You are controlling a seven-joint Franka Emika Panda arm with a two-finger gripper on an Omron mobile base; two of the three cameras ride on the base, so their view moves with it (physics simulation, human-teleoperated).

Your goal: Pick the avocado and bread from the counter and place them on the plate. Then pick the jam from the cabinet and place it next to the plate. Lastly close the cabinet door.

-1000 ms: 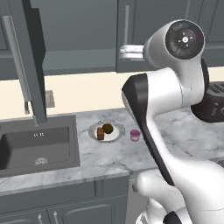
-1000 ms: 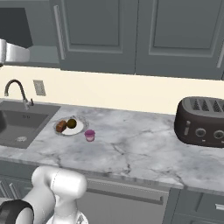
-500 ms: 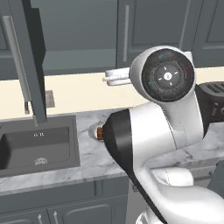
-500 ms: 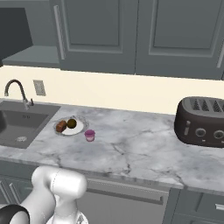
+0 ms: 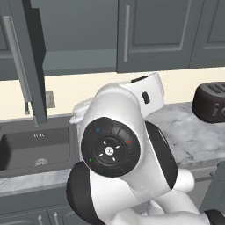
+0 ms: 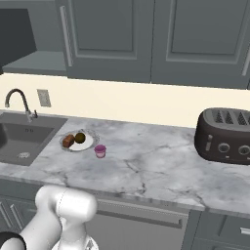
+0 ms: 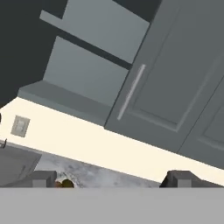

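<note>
The white plate [image 6: 86, 143] rests on the marble counter [image 6: 146, 166] right of the sink. On it lie the reddish-brown bread [image 6: 68, 140] and, beside it, the dark avocado [image 6: 80, 137]. The pink jam [image 6: 100, 151] stands on the counter just right of the plate. The upper cabinet [image 6: 24, 46] is open, and its door [image 5: 27, 61] swings out at the left. In the hand view my gripper [image 7: 113, 179] is open and holds nothing, its fingertips [image 7: 43, 178] wide apart, facing the cabinet's grey shelves [image 7: 83, 65]. The bread and avocado show between the tips, on the plate beyond.
A dark toaster [image 6: 225, 135] sits at the counter's right end. The dark sink [image 6: 19, 139] with its curved faucet [image 6: 17, 100] lies left of the plate. Closed cabinet doors [image 6: 146, 39] hang above. My arm's big joint [image 5: 112, 149] blocks the middle of the left base view.
The arm has swung back toward the base cameras and now covers the plate and jam in the left base view. Plate, food and jam have not moved. The gripper stays open.
</note>
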